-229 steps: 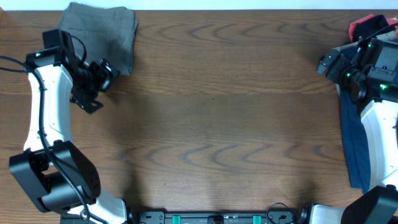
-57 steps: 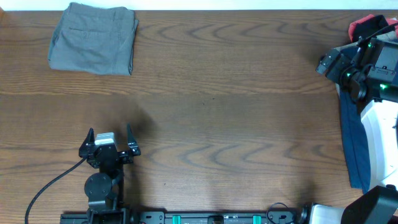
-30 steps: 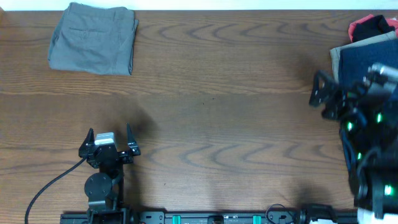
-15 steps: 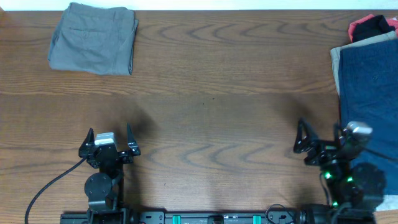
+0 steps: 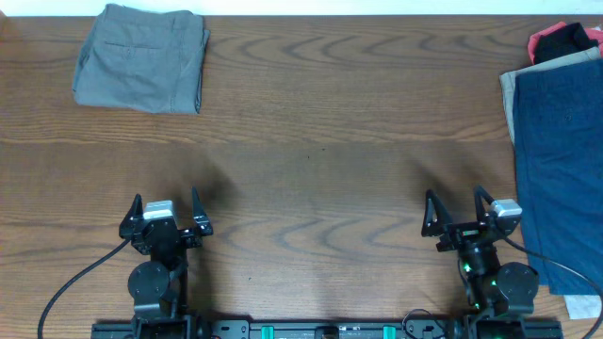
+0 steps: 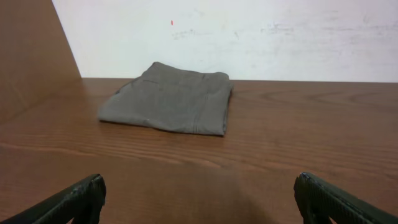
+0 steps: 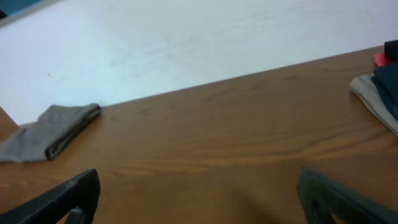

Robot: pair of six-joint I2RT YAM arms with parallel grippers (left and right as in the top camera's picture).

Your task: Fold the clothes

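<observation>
Folded grey-green shorts (image 5: pixel 141 58) lie at the table's far left corner; they also show in the left wrist view (image 6: pixel 169 98) and in the right wrist view (image 7: pixel 53 130). A navy blue garment (image 5: pixel 558 141) lies spread along the right edge, over a tan one (image 5: pixel 510 87), with a red-and-black one (image 5: pixel 562 40) behind; the pile's edge shows in the right wrist view (image 7: pixel 380 87). My left gripper (image 5: pixel 167 209) (image 6: pixel 199 202) is open and empty at the near left. My right gripper (image 5: pixel 459 213) (image 7: pixel 199 199) is open and empty at the near right, beside the navy garment.
The wooden table (image 5: pixel 320 141) stretches between the shorts and the pile. A white wall (image 6: pixel 249 31) stands behind the table's far edge. A black cable (image 5: pixel 80 273) runs from the left gripper's wrist.
My right arm has drawn back from the pile at the far right to the near right edge, its gripper open, uncovering the navy garment. The left arm has moved back from the shorts to the near left.
</observation>
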